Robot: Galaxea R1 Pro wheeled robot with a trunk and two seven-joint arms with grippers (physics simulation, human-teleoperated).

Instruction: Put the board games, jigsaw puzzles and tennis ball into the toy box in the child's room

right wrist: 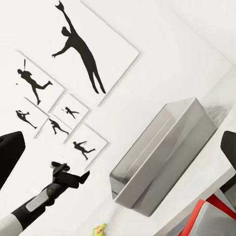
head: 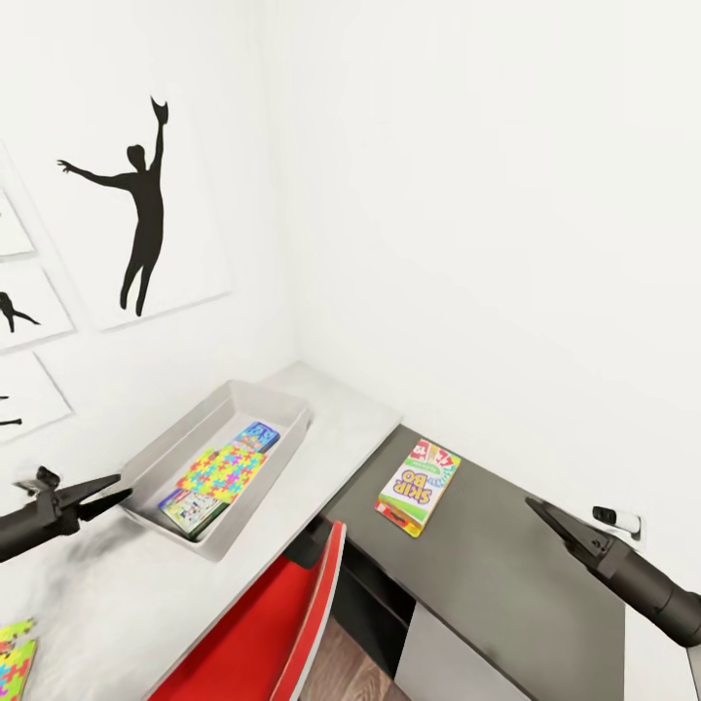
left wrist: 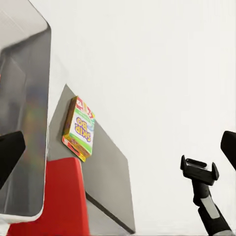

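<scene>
At the lower left edge of the head view a jigsaw puzzle [head: 16, 654] is cut off by the frame, only one corner showing on the pale worktop [head: 336, 409]. Inside the grey toy box [head: 171, 446] a second puzzle [head: 221, 470] lies on top of two board games [head: 257, 435], one [head: 190, 509] partly covered so its print is hard to read. The red chair back [head: 268, 623] hides part of the worktop's front edge. The SKIP BO game [head: 419, 485] lies flat on the lower dark section [head: 526, 565], well apart from the toy box. The left pincer [head: 107, 492] hovers just beside the near end of the toy box, fingers wide apart at the tips, holding nothing. The right pincer [head: 541, 511] hangs above the dark section, right of the SKIP BO game; from the head view its fingers look nearly together, yet its own wrist view shows dark fingertips [right wrist: 10, 155] at opposite edges, so it stands wide and empty. A small white camera on the arm sits just behind it.
</scene>
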